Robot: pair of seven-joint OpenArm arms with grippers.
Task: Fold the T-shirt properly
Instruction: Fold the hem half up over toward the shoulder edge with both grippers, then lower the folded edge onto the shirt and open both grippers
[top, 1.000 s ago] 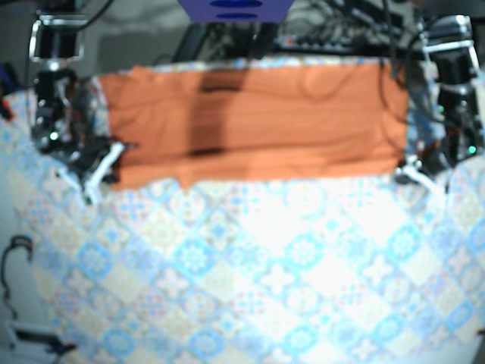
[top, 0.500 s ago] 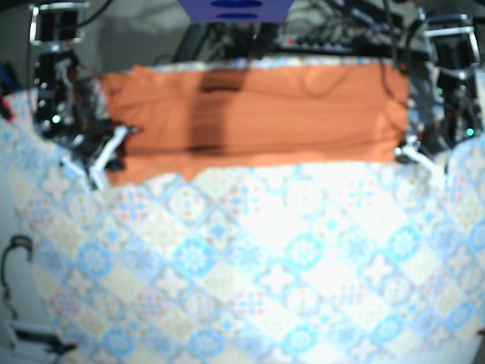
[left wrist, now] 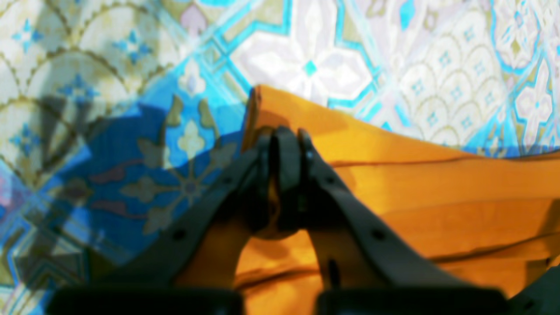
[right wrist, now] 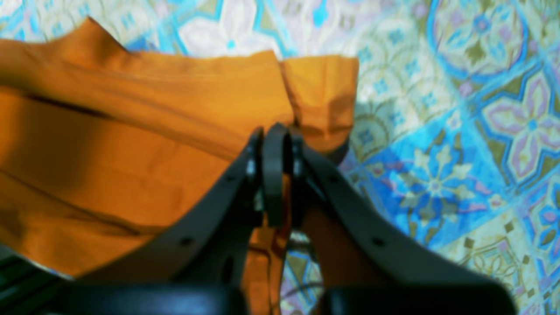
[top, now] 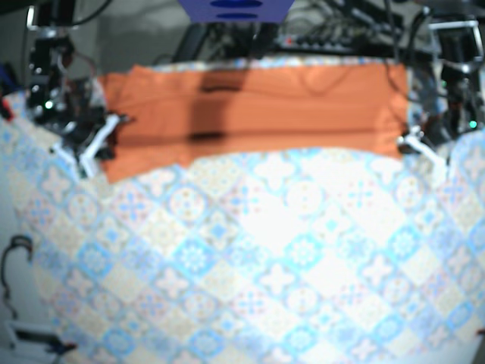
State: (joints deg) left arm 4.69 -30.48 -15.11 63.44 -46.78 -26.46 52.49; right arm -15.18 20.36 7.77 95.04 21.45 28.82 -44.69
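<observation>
I'm seeing one orange cotton T-shirt (top: 258, 114), lying as a wide folded band across the far part of the table. It is on one blue-and-cream tile-patterned tablecloth (top: 265, 265). Two grippers are working, one at each end of the band.

The left gripper (left wrist: 282, 144) is sitting at the right end in the base view. In its wrist view the two black fingers are pressing together with a fold of orange fabric pinched between them. One corner of the shirt is poking up just beyond the tips.

The right gripper (right wrist: 273, 144) is sitting at the left end in the base view. Its two fingers are likewise clamping tight on orange cloth, and one small flap is showing just past the tips, to the right.

In the base view the band's near left corner is reaching nearer than the rest of its near edge. One dark shadow stripe is crossing the shirt left of centre. The base view is blurry, so I'm taking the finger detail from the wrist views only.
</observation>
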